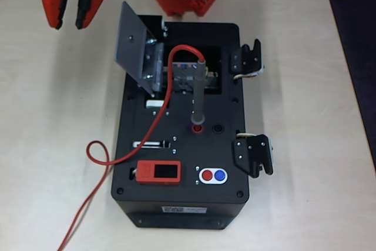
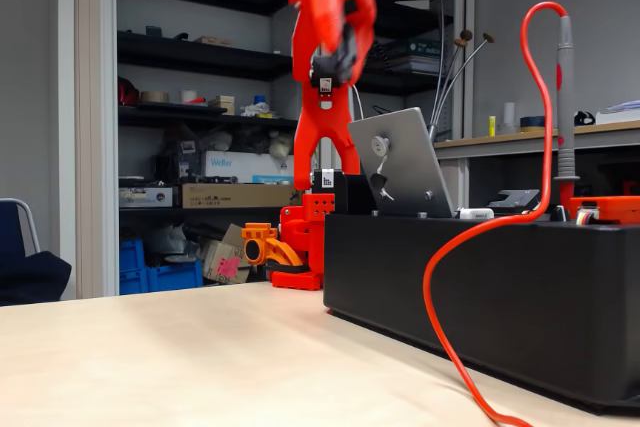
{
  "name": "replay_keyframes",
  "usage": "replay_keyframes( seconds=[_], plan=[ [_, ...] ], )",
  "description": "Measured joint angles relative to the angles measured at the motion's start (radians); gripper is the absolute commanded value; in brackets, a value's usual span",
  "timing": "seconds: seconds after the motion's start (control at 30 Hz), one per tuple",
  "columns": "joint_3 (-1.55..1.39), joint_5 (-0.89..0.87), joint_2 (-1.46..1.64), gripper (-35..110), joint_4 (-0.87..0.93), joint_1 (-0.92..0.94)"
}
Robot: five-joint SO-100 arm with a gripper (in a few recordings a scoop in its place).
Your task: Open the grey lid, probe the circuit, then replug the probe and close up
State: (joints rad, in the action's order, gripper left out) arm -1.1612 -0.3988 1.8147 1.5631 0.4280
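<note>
The grey lid [image 1: 132, 39] stands raised on its hinge, so the opening in the black box [image 1: 182, 204] is free to reach. The probe [image 1: 198, 89] stands upright in the red round socket [image 1: 197, 127], its red cable [image 1: 97, 157] looping off the box onto the table [image 1: 47, 116]. The gripper [image 1: 69, 26] hangs above the table, left of the lid in the overhead view, jaws a little apart and empty. I think probing comes next.
</note>
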Motion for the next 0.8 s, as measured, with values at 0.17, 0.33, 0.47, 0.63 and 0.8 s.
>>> replay_keyframes(
  seconds=[0.17, 0.33, 0.47, 0.63, 0.8],
  plan=[
    [0.057, -0.130, -0.003, 11, 0.066, -0.115],
    [0.026, -0.311, -0.003, 11, 0.074, -0.227],
    [-0.009, -0.430, -0.002, 10, 0.078, -0.296],
    [-0.044, -0.554, 0.000, 10, 0.089, -0.350],
    [-0.080, -0.638, 0.000, 10, 0.089, -0.373]
  ],
)
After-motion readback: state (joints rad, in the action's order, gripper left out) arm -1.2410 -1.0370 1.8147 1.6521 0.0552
